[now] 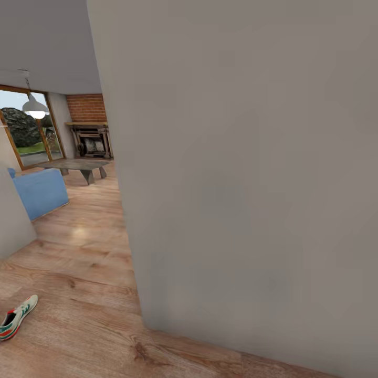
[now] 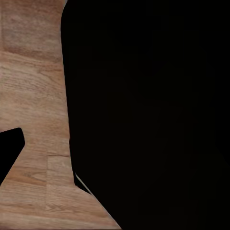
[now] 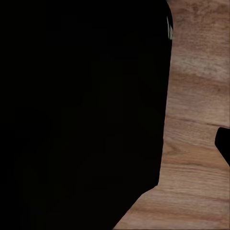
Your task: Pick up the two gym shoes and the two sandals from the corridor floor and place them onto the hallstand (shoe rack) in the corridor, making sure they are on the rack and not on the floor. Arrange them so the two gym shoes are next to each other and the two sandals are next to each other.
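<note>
Sneaker (image 1: 17,316) white w/ green stripes, red accents.

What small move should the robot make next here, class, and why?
Probably turn the base left toward the gym shoe lying on the corridor floor at the head view's lower left edge; a grey wall fills most of the view ahead, and no rack is seen.

You face a grey wall (image 1: 241,173) | one gym shoe (image 1: 17,317) on the wood floor (image 1: 89,315), lower left | blue sofa (image 1: 39,191), fireplace (image 1: 92,140) beyond
</note>
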Controlling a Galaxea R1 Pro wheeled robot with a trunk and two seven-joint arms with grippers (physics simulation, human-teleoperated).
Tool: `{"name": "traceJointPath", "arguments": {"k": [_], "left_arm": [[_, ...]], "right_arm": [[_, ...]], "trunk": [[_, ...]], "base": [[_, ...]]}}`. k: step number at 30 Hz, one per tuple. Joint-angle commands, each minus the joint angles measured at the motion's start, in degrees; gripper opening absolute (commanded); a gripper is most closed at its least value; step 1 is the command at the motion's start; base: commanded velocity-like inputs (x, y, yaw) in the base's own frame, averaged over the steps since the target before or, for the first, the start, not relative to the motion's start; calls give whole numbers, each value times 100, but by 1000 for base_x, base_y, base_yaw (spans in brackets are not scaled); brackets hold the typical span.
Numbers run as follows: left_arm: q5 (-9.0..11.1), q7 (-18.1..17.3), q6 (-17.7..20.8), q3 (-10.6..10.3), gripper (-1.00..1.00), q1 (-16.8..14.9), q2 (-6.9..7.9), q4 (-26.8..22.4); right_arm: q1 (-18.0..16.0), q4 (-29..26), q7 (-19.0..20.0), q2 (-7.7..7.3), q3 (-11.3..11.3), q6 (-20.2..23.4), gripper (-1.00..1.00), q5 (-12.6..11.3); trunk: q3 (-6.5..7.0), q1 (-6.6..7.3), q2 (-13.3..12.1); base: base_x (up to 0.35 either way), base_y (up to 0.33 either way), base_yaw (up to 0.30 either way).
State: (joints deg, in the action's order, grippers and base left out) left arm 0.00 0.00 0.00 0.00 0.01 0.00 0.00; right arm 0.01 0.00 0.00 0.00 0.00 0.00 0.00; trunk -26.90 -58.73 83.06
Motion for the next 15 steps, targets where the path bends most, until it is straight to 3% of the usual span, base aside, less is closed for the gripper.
{"name": "traceJointPath", "arguments": {"k": [1,15], "left_arm": [[0,0,0,0,100,-1,0,0],[-9,-9,-21,-10,100,-9,-17,-243]], "right_arm": [[-1,0,0,0,0,0,100,0],[-27,-10,17,-9,-33,0,100,-17]], "trunk": [[-3,0,2],[-3,0,2]], "base": [[0,0,0],[0,0,0]]}}
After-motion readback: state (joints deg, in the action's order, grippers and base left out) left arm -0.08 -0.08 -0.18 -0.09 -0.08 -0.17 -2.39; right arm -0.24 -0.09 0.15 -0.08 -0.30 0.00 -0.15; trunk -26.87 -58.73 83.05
